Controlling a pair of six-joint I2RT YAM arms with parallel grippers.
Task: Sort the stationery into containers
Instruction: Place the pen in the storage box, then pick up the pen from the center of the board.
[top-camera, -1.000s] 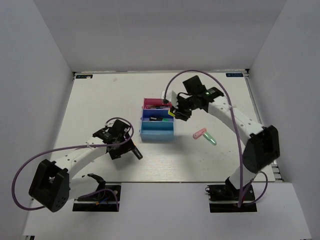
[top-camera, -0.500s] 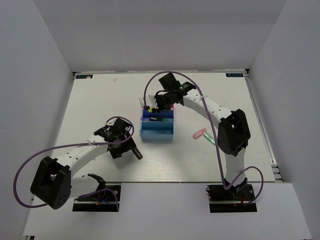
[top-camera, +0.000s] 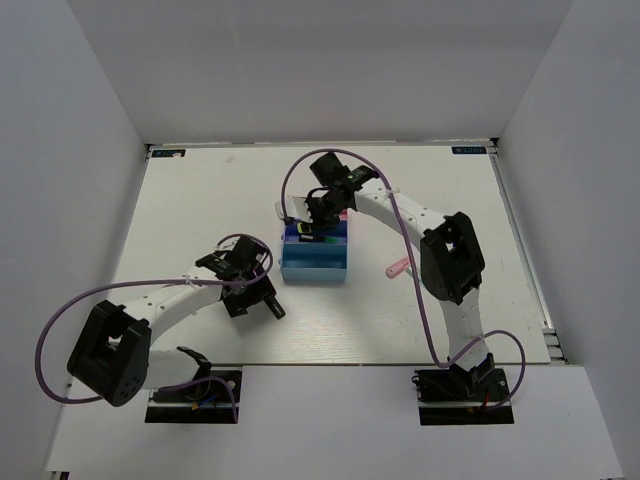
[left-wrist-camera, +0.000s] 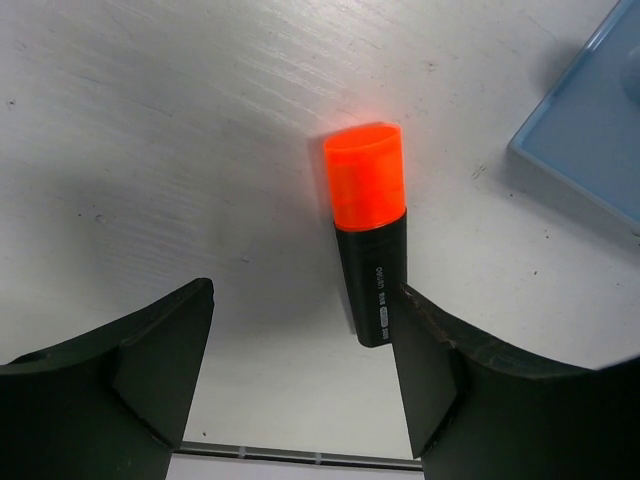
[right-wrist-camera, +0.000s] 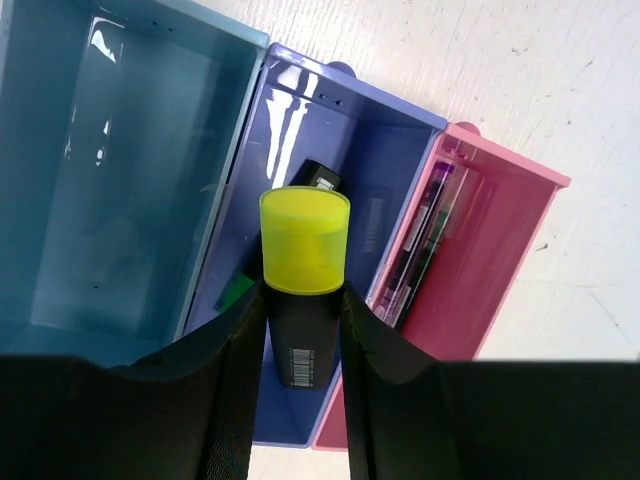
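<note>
One barcode label (right-wrist-camera: 303, 367) (digits illegible) marks the yellow-capped highlighter (right-wrist-camera: 304, 250).

Table (top-camera: 190, 200): white, shown across the middle of the top view.
Trays (top-camera: 314, 274): three, joined in a row, set at centre.
Orange-capped highlighter (left-wrist-camera: 366, 240): laid flat, lower left of Trays.
Pink marker (top-camera: 398, 267): laid right of Trays.

The left arm (top-camera: 165, 305) is lying low, stretching forward and to the right from its base. The left gripper (left-wrist-camera: 302, 300) is pointing downward, its jaws standing wide apart and gripping nothing. The right arm (top-camera: 400, 212) is arching far to the left, its wrist tilting downward. The right gripper (right-wrist-camera: 300, 300) is clamping a yellow-capped highlighter (right-wrist-camera: 303, 250) between both fingers, with the cap sticking out past the fingertips.
</note>
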